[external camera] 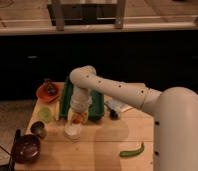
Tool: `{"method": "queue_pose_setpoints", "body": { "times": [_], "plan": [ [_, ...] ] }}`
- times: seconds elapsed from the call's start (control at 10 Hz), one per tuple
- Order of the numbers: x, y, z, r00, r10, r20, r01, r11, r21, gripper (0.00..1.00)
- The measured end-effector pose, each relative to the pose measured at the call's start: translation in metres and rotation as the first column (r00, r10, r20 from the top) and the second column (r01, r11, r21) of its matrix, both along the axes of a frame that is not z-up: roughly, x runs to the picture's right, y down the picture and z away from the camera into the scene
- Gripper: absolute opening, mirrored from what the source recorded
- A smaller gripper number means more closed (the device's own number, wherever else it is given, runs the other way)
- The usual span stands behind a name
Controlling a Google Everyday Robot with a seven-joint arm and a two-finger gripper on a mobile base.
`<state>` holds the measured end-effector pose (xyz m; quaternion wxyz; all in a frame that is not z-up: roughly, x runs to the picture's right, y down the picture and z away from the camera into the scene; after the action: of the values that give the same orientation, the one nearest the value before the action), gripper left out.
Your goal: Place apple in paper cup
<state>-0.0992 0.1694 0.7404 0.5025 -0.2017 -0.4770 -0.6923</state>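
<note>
Orange-red, the apple (80,119) sat pinched between the fingers of the gripper (78,118), which we saw hanging just above the white paper cup (73,132) on the wooden table (107,145), a green chilli (132,151) lying well apart.

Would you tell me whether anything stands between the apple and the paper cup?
Nothing visible does. The gripper holds the apple just above the paper cup, close over its open mouth; the green cup and metal cup stand apart beside it.
</note>
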Motion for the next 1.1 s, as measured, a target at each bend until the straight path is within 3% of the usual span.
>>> {"method": "queue_pose_setpoints", "body": {
  "times": [0.2,0.4,0.7,1.1],
  "plan": [
    [0.0001,0.0001,0.0004,1.000,-0.001,0.001,0.001,1.0000,-0.001,0.42],
    [0.0002,0.0001,0.0004,1.000,-0.001,0.000,0.001,1.0000,-0.002,0.34],
    [0.0005,-0.0001,0.0007,1.000,-0.003,0.000,0.003,1.0000,-0.002,0.39],
    [0.0003,0.0001,0.0008,1.000,-0.004,0.001,0.004,1.0000,-0.003,0.39]
  ]
}}
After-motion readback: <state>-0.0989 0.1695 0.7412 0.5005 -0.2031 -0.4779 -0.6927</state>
